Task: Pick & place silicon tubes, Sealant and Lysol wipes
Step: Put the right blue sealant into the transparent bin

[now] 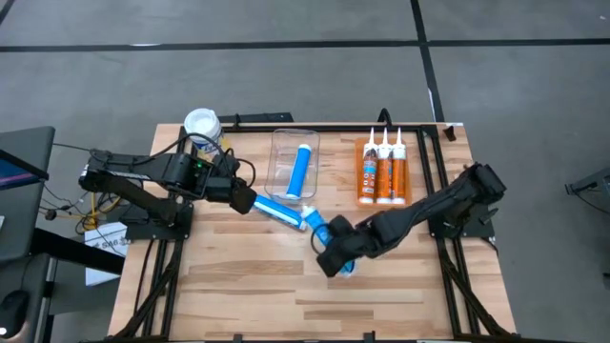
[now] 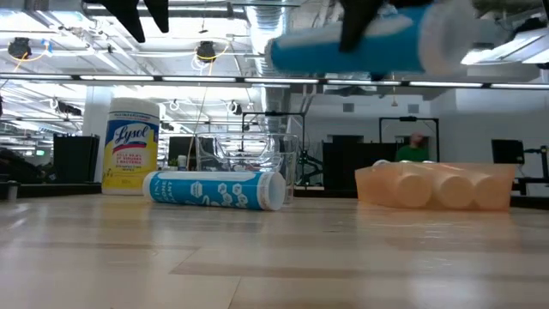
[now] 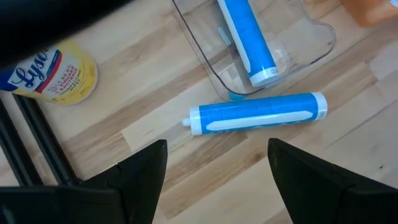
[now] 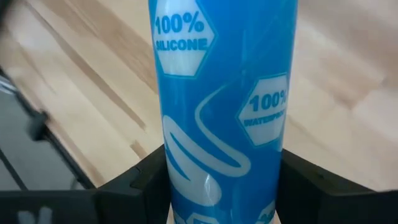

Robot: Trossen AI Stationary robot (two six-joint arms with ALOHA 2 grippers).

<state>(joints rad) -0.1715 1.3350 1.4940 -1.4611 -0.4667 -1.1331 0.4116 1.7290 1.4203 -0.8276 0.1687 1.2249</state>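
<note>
My right gripper (image 1: pixel 334 255) is shut on a blue silicone tube (image 4: pixel 221 112) held above the table's middle; it shows at the top of the low view (image 2: pixel 360 47). A second blue tube (image 1: pixel 284 213) lies on its side on the table. My left gripper (image 3: pixel 217 168) is open above and just left of it, touching nothing. A third blue tube (image 1: pixel 302 170) lies in the clear bin (image 1: pixel 282 143). Three sealant tubes (image 1: pixel 383 171) lie in an orange tray (image 1: pixel 360 152). The Lysol wipes (image 1: pixel 202 124) stand upright at the far left. My right gripper pinches the blue tube's round body (image 4: pixel 186 186) between its two fingers (image 4: pixel 146 180), one on each side. The fingers come from above and lie across the tube. The tube is lifted clear of the table and lies about level.
The clear bin stands at the table's far middle, the orange tray to its right. Black frame bars run along the table's left, far and right edges. Bare wood lies along the near half of the table (image 1: pixel 286 295).
</note>
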